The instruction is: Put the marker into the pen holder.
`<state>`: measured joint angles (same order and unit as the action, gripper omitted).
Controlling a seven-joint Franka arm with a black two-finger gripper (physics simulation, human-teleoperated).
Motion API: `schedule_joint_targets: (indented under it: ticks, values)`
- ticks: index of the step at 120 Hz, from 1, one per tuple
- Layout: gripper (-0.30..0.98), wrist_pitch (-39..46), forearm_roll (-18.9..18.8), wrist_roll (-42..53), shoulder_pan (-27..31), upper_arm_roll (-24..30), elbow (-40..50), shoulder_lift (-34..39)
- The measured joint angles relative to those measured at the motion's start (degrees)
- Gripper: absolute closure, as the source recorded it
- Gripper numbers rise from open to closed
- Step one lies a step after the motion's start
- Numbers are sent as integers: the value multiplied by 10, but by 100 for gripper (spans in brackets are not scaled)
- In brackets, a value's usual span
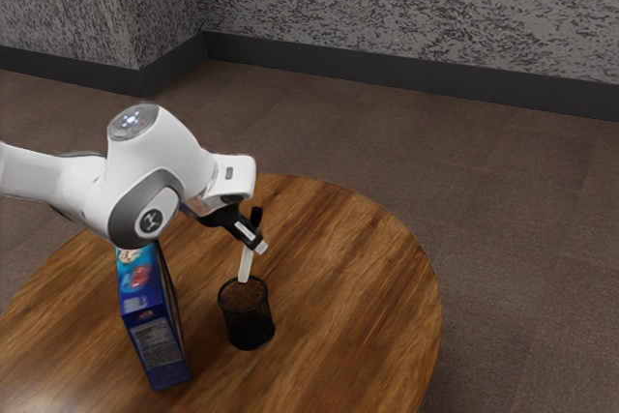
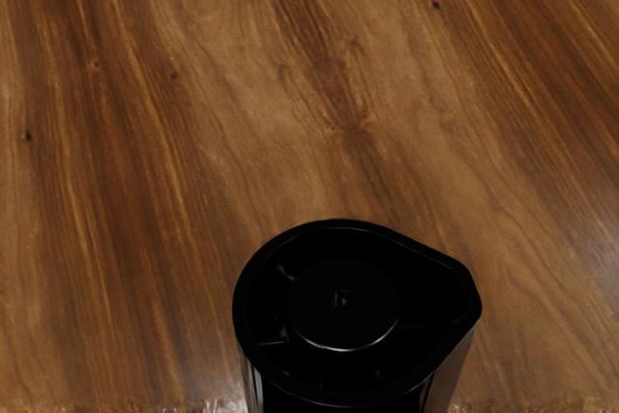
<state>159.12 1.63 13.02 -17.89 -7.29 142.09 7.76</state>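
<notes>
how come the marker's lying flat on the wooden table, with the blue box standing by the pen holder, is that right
No, the exterior view shows the marker raised nearly upright at the mouth of the pen holder, not lying flat. The blue box does stand by it.

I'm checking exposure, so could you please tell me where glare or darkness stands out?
Exterior view: pale sheen at lower left on the brown wooden table; black mesh pen holder very dark low down. Wrist view: pale glare on the table near the lower edge.
</notes>
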Motion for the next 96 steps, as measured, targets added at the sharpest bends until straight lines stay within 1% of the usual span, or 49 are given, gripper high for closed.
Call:
schedule_joint_targets:
  ticks: [43,48,62,74,78,84,91,96]
  values:
    - [74,47,1,4,1,7,29,-18]
    - [69,50,0,5,0,6,30,-19]
    - [46,54,-1,9,-1,5,30,-20]
    - [32,56,-3,12,-2,5,25,-20]
    - [27,45,-6,13,-2,3,-10,-26]
    - [22,-1,-17,15,-2,-5,-133,-64]
    - [17,-79,-24,16,7,-10,-279,-116]
    - [14,-150,-22,15,25,-9,-371,-151]
